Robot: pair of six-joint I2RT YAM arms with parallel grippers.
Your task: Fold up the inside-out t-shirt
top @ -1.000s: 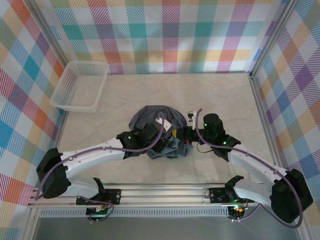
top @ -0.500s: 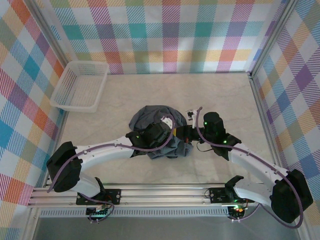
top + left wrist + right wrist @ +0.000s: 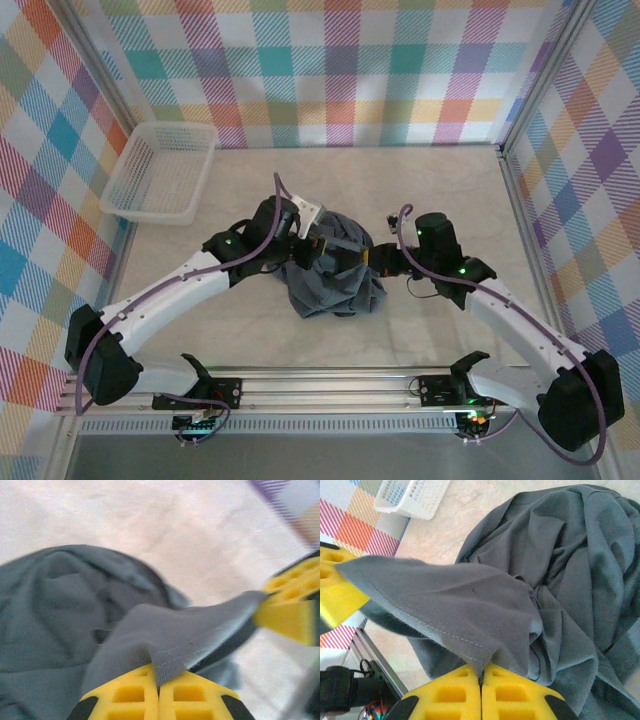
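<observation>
The inside-out t-shirt (image 3: 335,272) lies bunched in the middle of the table, slate blue-grey and wrinkled. My left gripper (image 3: 310,232) sits at its upper left edge, and my right gripper (image 3: 375,262) at its right edge. In the left wrist view the yellow pads (image 3: 130,695) are shut on a stitched hem of the t-shirt (image 3: 175,635). In the right wrist view my right gripper (image 3: 481,674) is shut on the same hem strip of the t-shirt (image 3: 450,605). That strip runs taut across to the left gripper's yellow finger (image 3: 335,592).
A white mesh basket (image 3: 160,172) stands at the back left by the checked wall, and its corner shows in the right wrist view (image 3: 412,497). Bare marbled tabletop (image 3: 400,185) surrounds the cloth. A metal rail (image 3: 330,385) runs along the near edge.
My left gripper has closed on the hem and swung from the shirt's near side to its upper left. The hem now stretches between both grippers. The right gripper has barely moved.
</observation>
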